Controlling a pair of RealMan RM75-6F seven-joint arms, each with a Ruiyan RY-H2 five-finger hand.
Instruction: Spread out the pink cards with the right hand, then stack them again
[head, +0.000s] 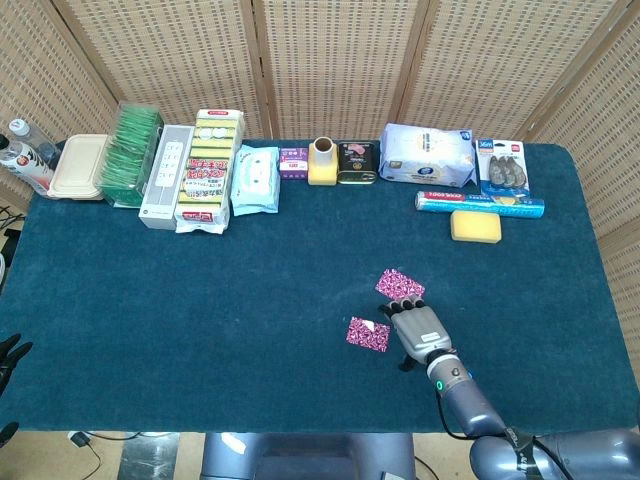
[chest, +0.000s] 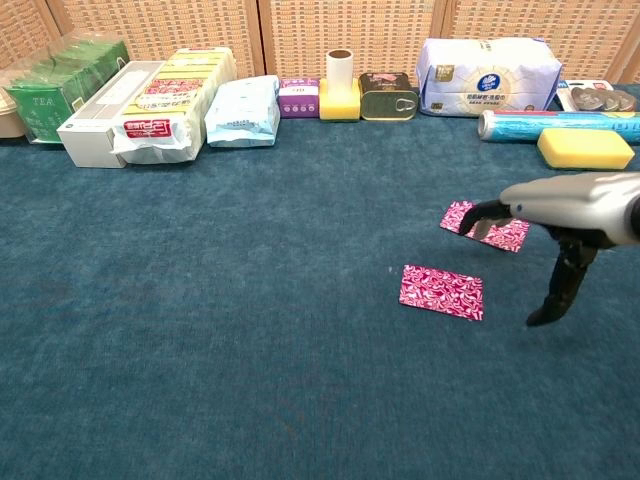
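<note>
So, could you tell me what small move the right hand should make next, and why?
Probably drag the far pink card to the left to go on spreading the cards. The right hand has its fingertips at the far card's edge, and the two cards lie apart on the blue cloth, but the spreading isn't done yet.

Two pink cards on the desk (head: 150, 300): near card (chest: 441, 291), far card (chest: 487, 226). One right hand (head: 420, 329). Along the back: one yellow sponge (head: 475, 226), one blue roll (head: 480, 203), one white tissue pack (head: 428, 156), one tin (head: 357, 163), one light-blue wipes pack (head: 255, 180), one beige lidded box (head: 79, 166), one green tea pack (head: 132, 153).
</note>
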